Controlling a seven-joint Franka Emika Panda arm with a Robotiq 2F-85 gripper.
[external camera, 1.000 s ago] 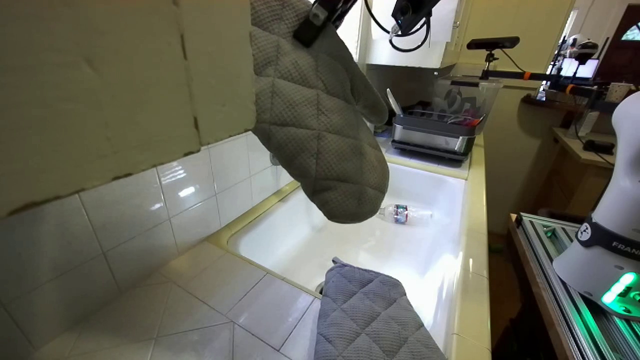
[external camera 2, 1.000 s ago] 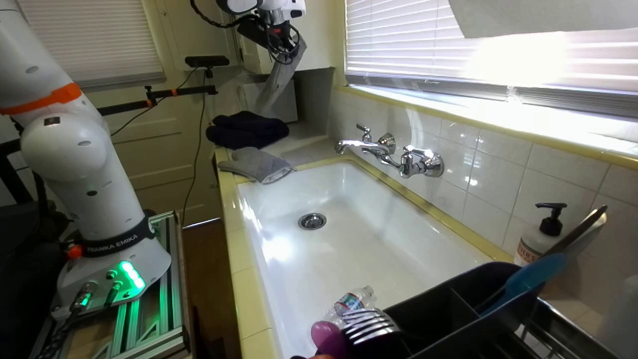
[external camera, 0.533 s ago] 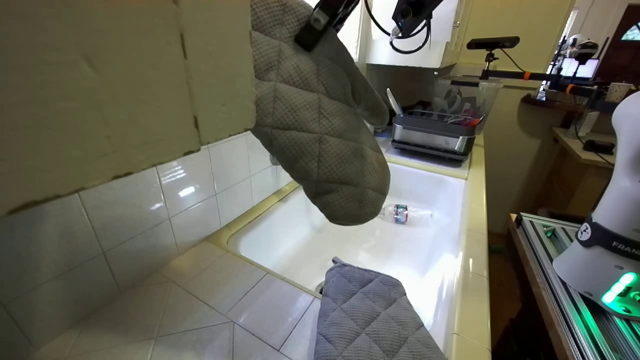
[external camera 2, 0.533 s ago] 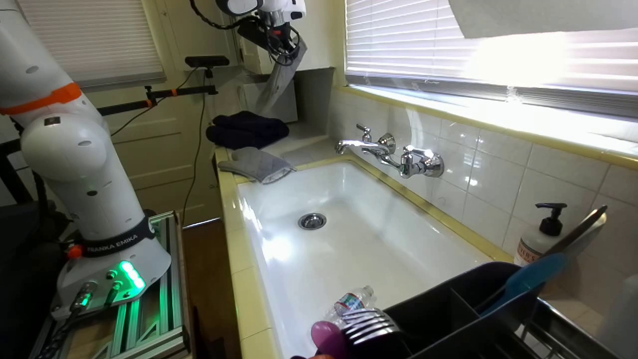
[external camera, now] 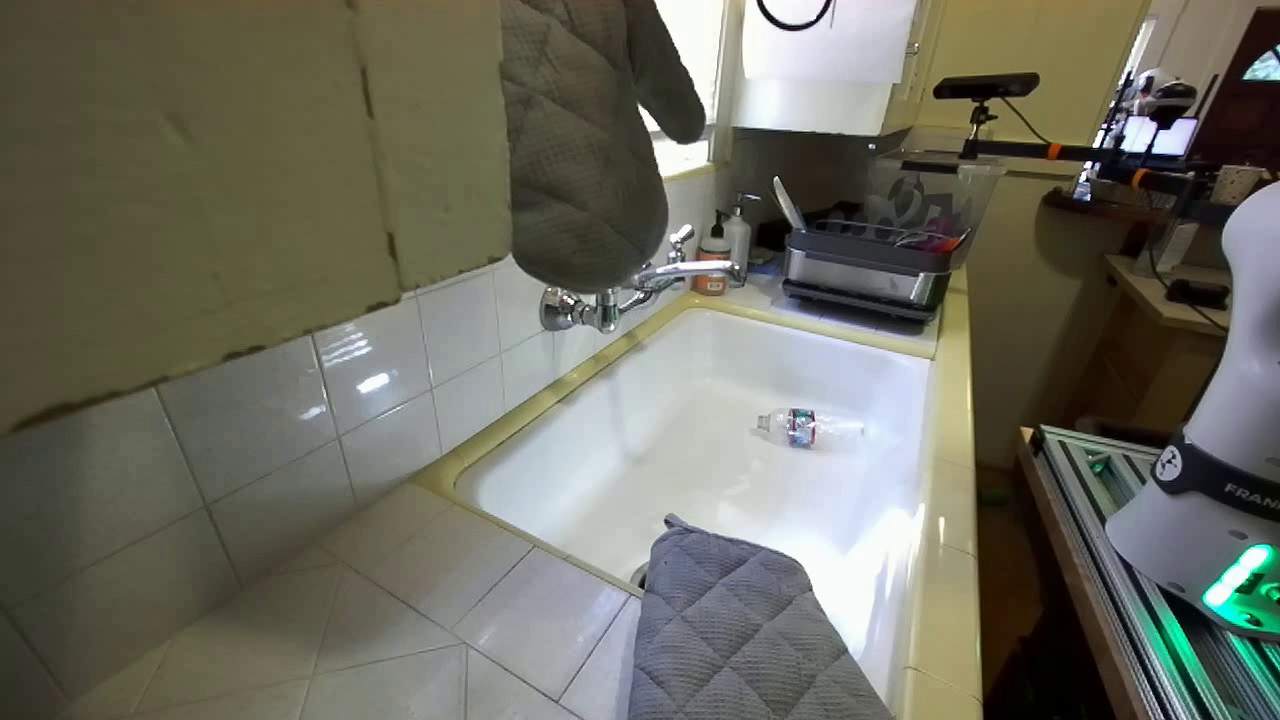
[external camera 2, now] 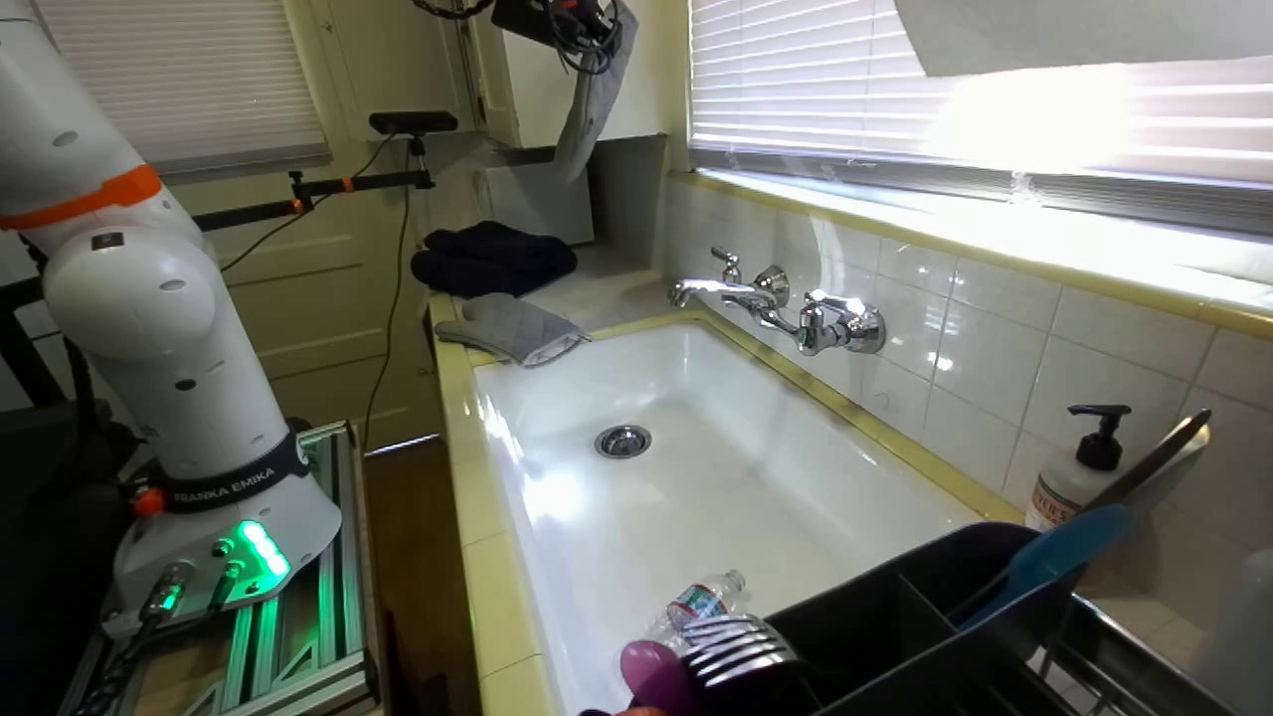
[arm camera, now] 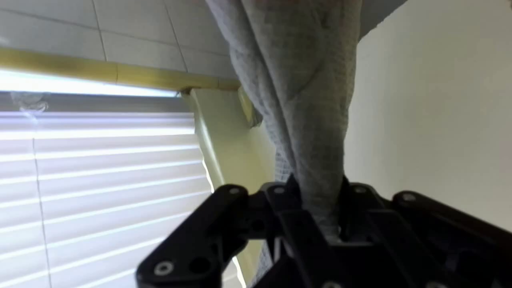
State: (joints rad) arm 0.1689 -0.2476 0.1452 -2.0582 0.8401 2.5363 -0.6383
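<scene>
In the wrist view my gripper (arm camera: 320, 196) is shut on a bunched fold of a grey quilted oven mitt (arm camera: 300, 80). The held mitt (external camera: 585, 150) hangs thumb and fingertips downward beside the yellowish cabinet (external camera: 250, 150), which hides part of it. It also dangles near the far cabinet, high above the counter, in an exterior view (external camera 2: 597, 99). A second grey mitt (external camera: 745, 630) lies over the corner of the sink rim, seen in both exterior views. Behind that one sits a dark folded cloth or mitt (external camera 2: 492, 259) on the counter.
The white sink (external camera 2: 796, 517) contains a clear plastic bottle (external camera: 800, 428) on its side. A chrome faucet (external camera 2: 756, 298) sticks out from the tiled wall. At one end stands a dish rack (external camera: 865, 265) with utensils, near soap bottles (external camera: 712, 262). Window blinds (arm camera: 100, 192) are close to the gripper.
Over the last half second the held mitt rose and shifted toward the cabinet, uncovering the faucet and soap bottles. The gripper went up out of an exterior view. The other mitt stayed put.
</scene>
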